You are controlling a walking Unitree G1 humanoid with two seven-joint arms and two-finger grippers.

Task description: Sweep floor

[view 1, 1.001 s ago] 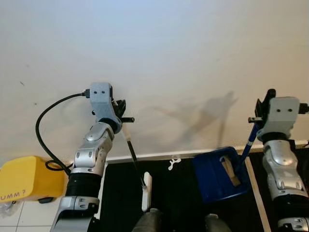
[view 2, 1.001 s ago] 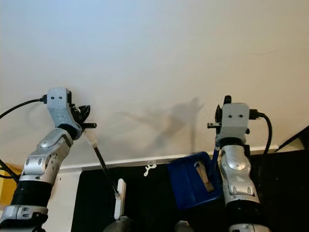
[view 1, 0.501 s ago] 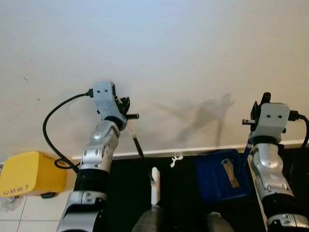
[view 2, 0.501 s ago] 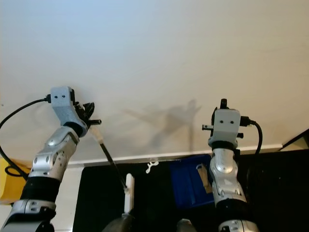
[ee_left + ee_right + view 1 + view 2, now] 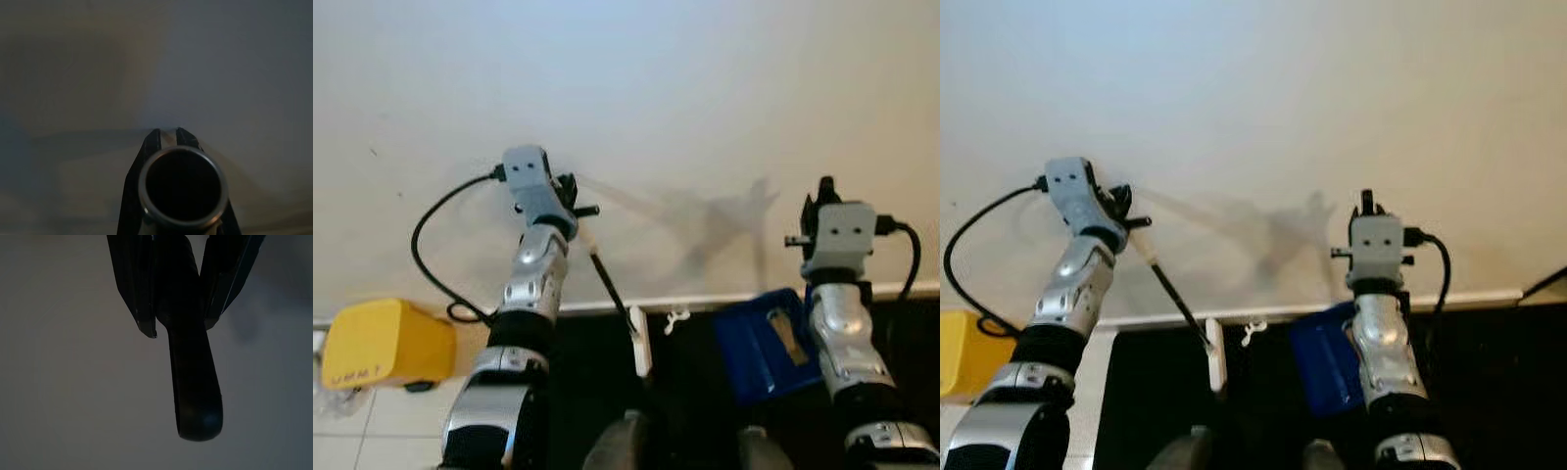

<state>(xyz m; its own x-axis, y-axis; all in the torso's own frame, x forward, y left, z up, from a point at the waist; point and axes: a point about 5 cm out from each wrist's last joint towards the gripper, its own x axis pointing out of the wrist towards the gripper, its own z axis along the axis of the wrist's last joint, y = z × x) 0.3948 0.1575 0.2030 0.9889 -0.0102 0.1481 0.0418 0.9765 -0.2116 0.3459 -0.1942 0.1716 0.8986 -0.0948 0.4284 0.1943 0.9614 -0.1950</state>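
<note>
Plain pale wall (image 5: pixel 636 88) fills the space ahead of both raised arms; white skirting strip (image 5: pixel 705 302) runs along its foot, below gripper height. Black floor mat (image 5: pixel 690 392) lies beneath both arms, with pale floor tiles (image 5: pixel 382 431) off to the left arm's outer side.

Rounded yellow plastic box (image 5: pixel 380 343) sits on the tiles, low and to the left of the left arm.

Blue plastic dustpan (image 5: pixel 769 343) hangs below the right gripper (image 5: pixel 824 191), tilted, just inside the right forearm. In the right wrist view the two black fingers (image 5: pixel 129 279) are pressed onto its dark rounded handle (image 5: pixel 193 377), which sticks out past the fingertips.

Left gripper (image 5: pixel 570 196) is raised near the wall, pinching the top of a thin black broom handle (image 5: pixel 610 289). The handle slants down and inward from it to a narrow white broom head (image 5: pixel 639 341) over the mat. Left wrist view shows the handle's round end (image 5: pixel 182 188) between the closed fingers.

Small white hook-shaped object (image 5: pixel 676 319) lies by the skirting, between broom head and dustpan.
</note>
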